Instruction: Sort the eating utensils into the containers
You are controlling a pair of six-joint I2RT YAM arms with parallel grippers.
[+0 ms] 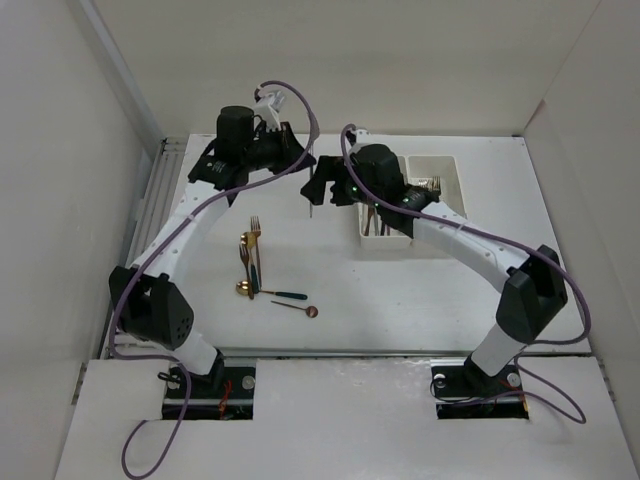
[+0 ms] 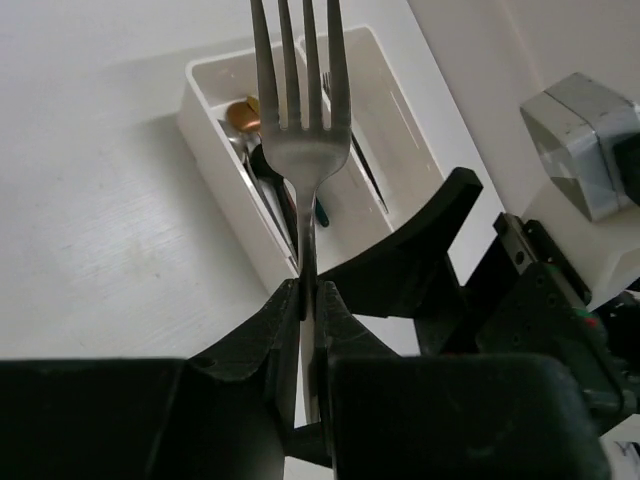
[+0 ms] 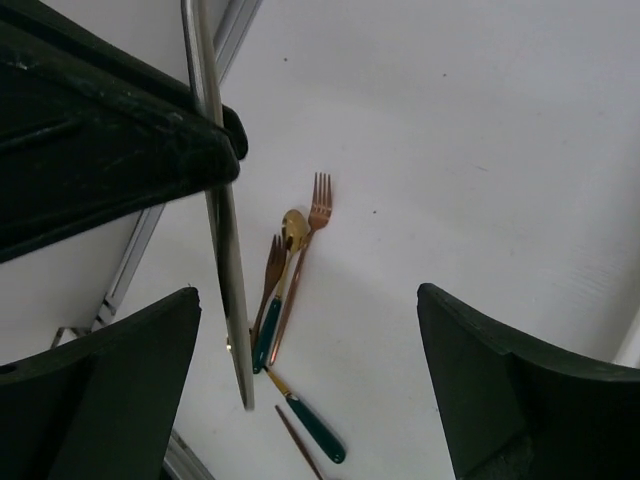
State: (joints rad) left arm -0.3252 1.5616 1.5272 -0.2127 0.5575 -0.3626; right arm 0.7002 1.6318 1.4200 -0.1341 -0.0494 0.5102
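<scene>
1 silver metal fork (image 2: 300, 150): clamped at the neck in left hand (image 2: 308, 300), tines up, clear of the bench (image 1: 450, 290), between the two arms and near the bins. Handle hangs betw. fingers of right hand (image 3: 308, 300), which is spread wide and grips nothing. Reads as a hand-over, not yet made.

2 joined white rectangular plastic bins (image 1: 440, 168): far right of bench. One holds spoons, the other at least one fork.

Approx. 5 loose utensils (image 1: 252, 262), gold/copper, some w/ dark teal handles: lying close together left of centre, well apart from bins.

Risks:
- Handle sits nearer one right finger than the other, so an off-centre close could push or twist the fork.
- Slim smooth metal may pivot in the grip.
- If left lets go too early, fork drops to bench.
- Hands are v. close and could knock.
</scene>
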